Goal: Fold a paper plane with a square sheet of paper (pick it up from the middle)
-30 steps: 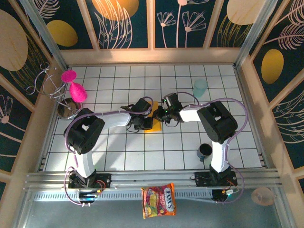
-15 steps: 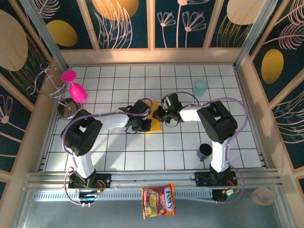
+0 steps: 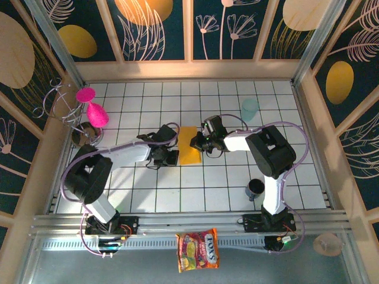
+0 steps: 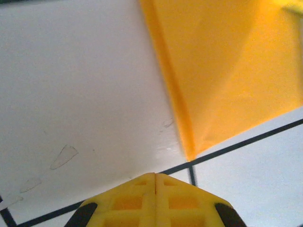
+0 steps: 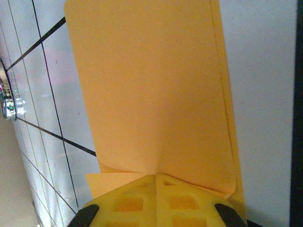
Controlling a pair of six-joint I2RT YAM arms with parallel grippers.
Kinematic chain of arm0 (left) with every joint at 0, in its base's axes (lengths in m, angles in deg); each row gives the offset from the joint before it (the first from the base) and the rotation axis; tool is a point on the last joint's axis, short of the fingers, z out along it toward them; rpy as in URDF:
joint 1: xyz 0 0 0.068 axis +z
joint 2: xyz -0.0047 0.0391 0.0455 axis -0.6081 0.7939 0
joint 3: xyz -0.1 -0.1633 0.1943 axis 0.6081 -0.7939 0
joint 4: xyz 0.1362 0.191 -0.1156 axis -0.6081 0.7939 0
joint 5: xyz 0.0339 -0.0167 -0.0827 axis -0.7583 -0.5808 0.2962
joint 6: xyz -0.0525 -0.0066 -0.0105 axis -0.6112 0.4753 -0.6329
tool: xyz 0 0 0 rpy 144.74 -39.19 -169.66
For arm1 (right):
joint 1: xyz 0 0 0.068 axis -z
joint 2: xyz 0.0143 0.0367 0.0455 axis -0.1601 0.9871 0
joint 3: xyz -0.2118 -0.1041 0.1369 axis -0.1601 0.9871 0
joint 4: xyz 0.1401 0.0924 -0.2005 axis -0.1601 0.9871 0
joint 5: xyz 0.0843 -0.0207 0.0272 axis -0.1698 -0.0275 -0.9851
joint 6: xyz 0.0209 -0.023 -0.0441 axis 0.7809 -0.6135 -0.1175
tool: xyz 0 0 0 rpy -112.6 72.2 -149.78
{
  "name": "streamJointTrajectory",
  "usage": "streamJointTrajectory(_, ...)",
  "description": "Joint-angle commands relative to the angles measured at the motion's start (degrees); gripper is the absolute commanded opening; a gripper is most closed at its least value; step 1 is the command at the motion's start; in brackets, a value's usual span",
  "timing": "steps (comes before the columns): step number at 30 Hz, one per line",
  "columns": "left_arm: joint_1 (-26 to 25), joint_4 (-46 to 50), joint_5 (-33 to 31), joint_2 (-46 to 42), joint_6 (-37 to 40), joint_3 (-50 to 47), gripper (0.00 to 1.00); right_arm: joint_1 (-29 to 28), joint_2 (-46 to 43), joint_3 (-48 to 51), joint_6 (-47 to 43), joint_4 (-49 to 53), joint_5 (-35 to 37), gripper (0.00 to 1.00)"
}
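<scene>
Both are pressed together: the right tool [image 3: 198, 144] sits on the folded orange paper [image 3: 188, 151], the left tool [image 3: 171, 157] just beside it.

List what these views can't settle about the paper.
- Top view: part of the right edge of the paper sits under the right gripper.
- Right wrist view: pinched or merely pressed? The closed jaws cover the contact.
- Left wrist view: frame edges crop the paper's top and right.

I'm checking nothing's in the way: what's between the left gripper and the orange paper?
Just bare white tile and a black grout line between the left gripper and the orange paper, seen in the left wrist view.
</scene>
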Motion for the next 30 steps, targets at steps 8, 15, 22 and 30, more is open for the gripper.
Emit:
streamJointTrajectory(8,-0.1,-16.0,5.4,1.0,-11.5,-2.3,0.0,0.8,5.2,1.7,-1.1,8.8,7.2,0.01)
streamJointTrajectory(15,0.0,-15.6,4.8,6.1,-11.9,-2.1,0.0,0.9,4.8,1.7,-1.2,8.6,6.9,0.01)
streamJointTrajectory(22,0.0,-12.4,0.8,8.0,-11.9,-3.4,0.0,1.1,0.9,0.3,-2.8,6.3,4.1,0.01)
streamJointTrajectory(30,0.0,-12.5,0.8,7.8,-12.1,-4.0,0.0,-0.4,-5.8,-0.5,-6.9,5.0,0.9,0.04)
